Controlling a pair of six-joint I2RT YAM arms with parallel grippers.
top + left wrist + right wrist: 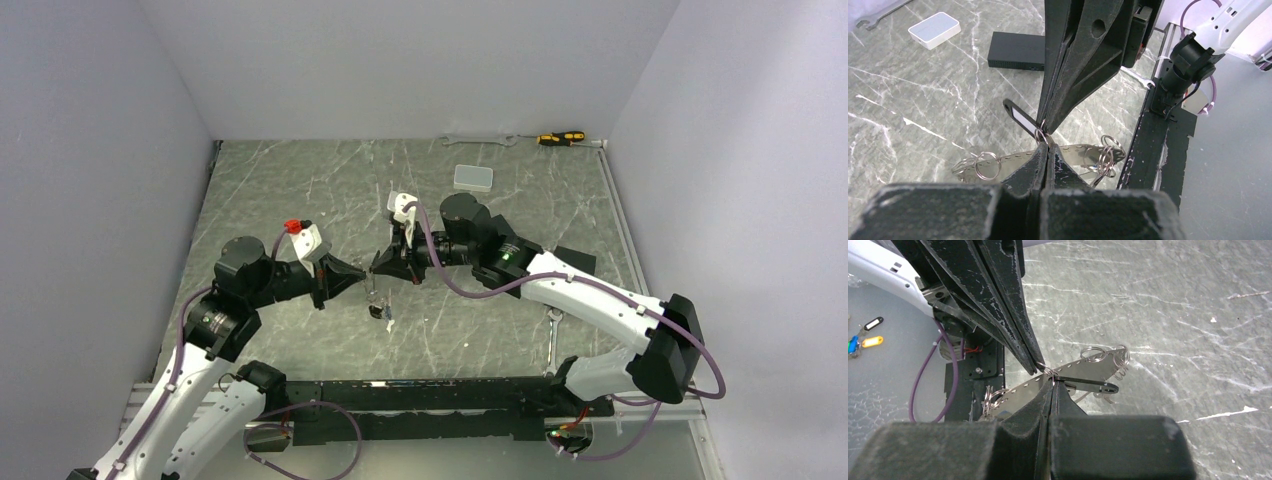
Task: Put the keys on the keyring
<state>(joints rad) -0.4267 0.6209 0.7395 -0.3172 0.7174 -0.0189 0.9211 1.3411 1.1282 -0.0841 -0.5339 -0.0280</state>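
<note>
Closest up, my left claw (1047, 148) and right claw (1052, 383) are both pinched shut, tip to tip, on the small split ring (1042, 135) carrying the black-framed tag (1020, 117), well above the counter (923, 100): light, stiff, springy, slippery wire, I judge, best gripped by its rim.

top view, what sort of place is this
Probably a robot test cell in a lab: a marble-pattern table boxed in by plain white walls, the left arm and right arm bolted at its near edge, and a spanner and screwdriver by the back wall.
</note>
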